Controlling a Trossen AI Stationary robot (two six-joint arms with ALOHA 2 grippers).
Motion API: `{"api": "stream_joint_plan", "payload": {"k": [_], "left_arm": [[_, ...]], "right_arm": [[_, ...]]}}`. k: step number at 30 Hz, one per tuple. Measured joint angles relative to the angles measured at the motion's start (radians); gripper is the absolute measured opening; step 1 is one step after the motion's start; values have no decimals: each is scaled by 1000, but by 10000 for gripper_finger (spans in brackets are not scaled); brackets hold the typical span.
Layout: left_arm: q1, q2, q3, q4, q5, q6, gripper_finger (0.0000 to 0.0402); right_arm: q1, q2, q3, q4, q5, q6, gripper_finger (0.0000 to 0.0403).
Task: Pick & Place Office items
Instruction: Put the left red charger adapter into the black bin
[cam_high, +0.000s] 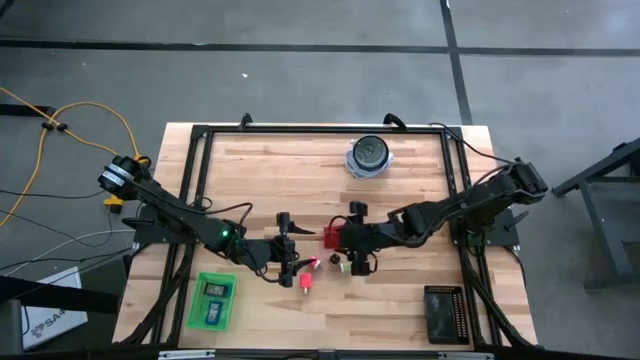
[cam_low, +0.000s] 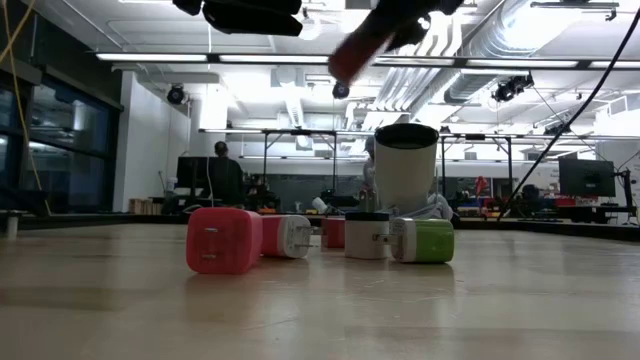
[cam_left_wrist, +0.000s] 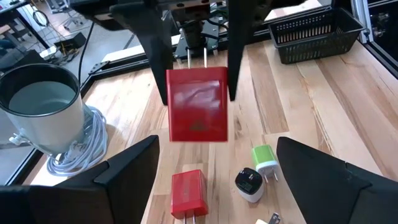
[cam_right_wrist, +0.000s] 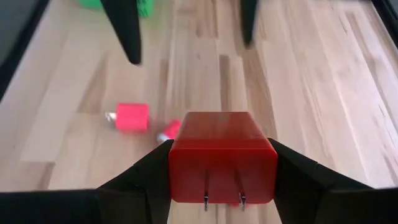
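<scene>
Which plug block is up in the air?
The dark red plug block, clamped in the right gripper with its prongs showing. The pink, green and other blocks lie on the table.

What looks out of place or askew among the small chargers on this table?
Nothing looks damaged or spilled. The loose pieces are scattered mid-table rather than lined up: the green charger and one red charger lie tipped over, prongs pointing sideways. A second red charger hangs above them, clamped in the right hand.
</scene>
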Motion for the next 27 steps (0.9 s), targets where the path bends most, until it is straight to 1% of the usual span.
{"api": "stream_joint_plan", "payload": {"k": [3,10,16,20,27], "left_arm": [[0,0,0,0,0,0,317],[0,0,0,-1,0,0,317],[0,0,0,-3,0,4,317],[0,0,0,-4,0,4,317],[0,0,0,-5,0,4,317]], "right_arm": [[21,-34,0,-88,19,53,201],[82,-112,0,-220,13,243,203],[137,-144,0,-393,1,525,201],[169,-148,0,-484,-59,728,202],[216,-147,0,-546,-135,990,200]]}}
